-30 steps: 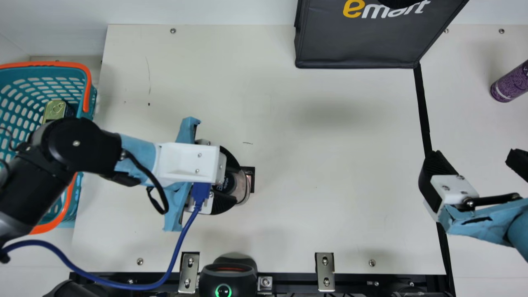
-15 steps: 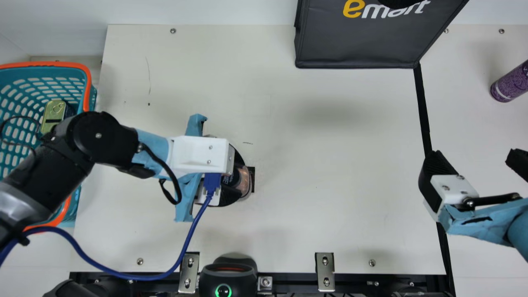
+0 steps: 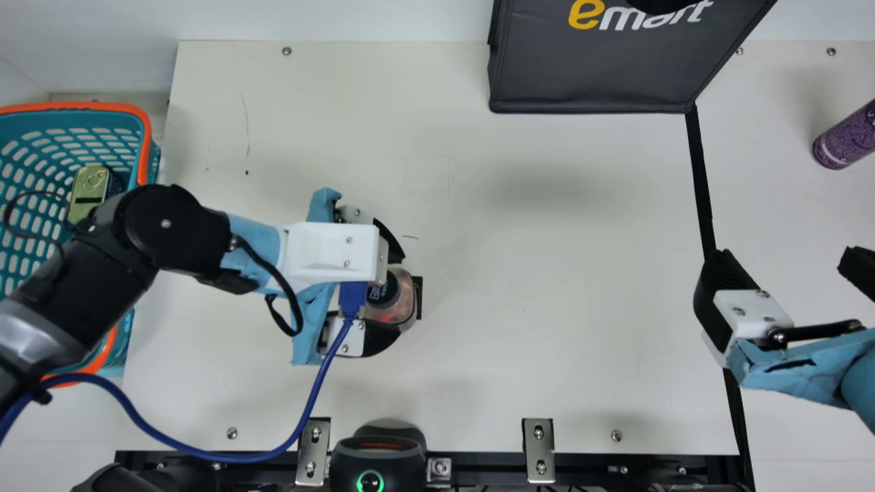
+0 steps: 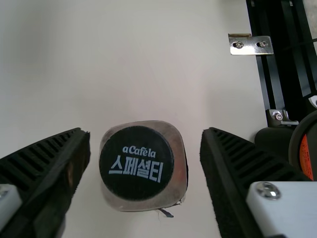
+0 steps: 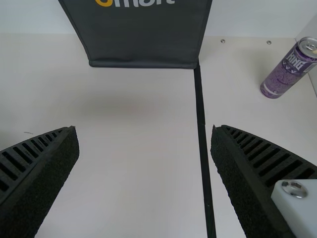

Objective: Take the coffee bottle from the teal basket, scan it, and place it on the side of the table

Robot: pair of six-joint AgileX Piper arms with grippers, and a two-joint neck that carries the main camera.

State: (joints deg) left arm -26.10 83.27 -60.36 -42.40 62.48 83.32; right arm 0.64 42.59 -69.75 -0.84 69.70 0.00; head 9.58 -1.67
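Standing upright, cap up, long axis vertical, coffee bottle between left gripper's parted fingers, right gripper's also apart.

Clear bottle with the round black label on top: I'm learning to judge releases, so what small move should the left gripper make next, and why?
Probably back the left gripper straight away, its black ribbed fingers open. The bottle seems to stand by itself on the cream table, with a gap on either side, so a straight retreat should avoid nudging it.

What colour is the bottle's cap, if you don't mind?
Black, best seen in the left wrist view.
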